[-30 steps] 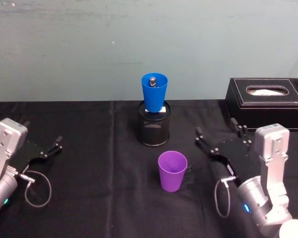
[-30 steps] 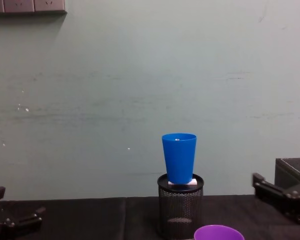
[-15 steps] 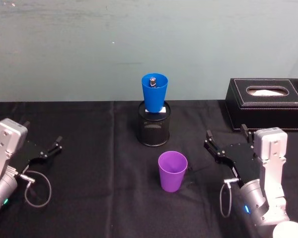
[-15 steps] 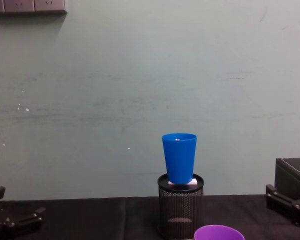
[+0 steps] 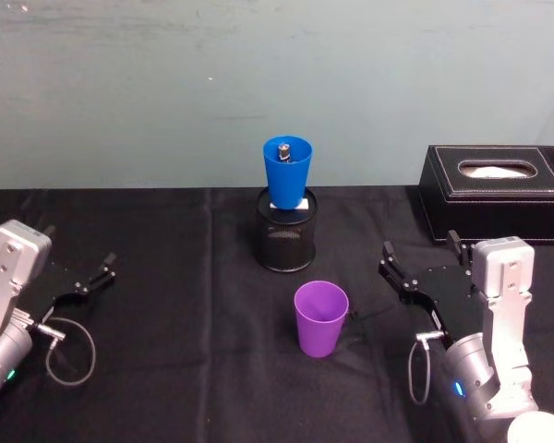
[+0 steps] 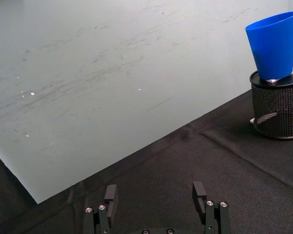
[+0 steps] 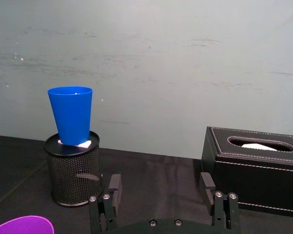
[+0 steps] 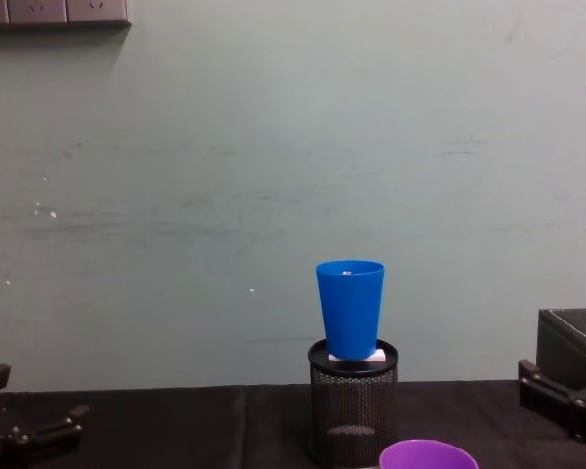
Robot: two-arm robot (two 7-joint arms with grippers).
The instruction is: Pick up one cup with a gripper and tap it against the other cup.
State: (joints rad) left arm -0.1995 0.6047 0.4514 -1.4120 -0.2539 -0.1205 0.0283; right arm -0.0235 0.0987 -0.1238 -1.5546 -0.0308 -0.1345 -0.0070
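— Where is the purple cup point(image 5: 320, 317) found?
— It is stood upright on the black tablecloth point(image 5: 185, 369), in front of the black mesh pen holder point(image 5: 286, 231), on which the blue cup point(image 5: 287, 172) is perched.
— And how is the right gripper point(image 5: 421, 257) seen?
— It is held to the right of the purple cup, apart from it, its jaws spread and nothing gripped. The tissue box point(image 5: 496, 191) is seen behind it.
— The left gripper point(image 5: 79, 271)?
— It is parked at the far left, jaws likewise spread.

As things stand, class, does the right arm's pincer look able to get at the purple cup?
Probably yes. The right pincer is open and points past the purple cup, which stands upright on bare black cloth. Nothing lies between them; the mesh holder with the blue cup sits farther back.
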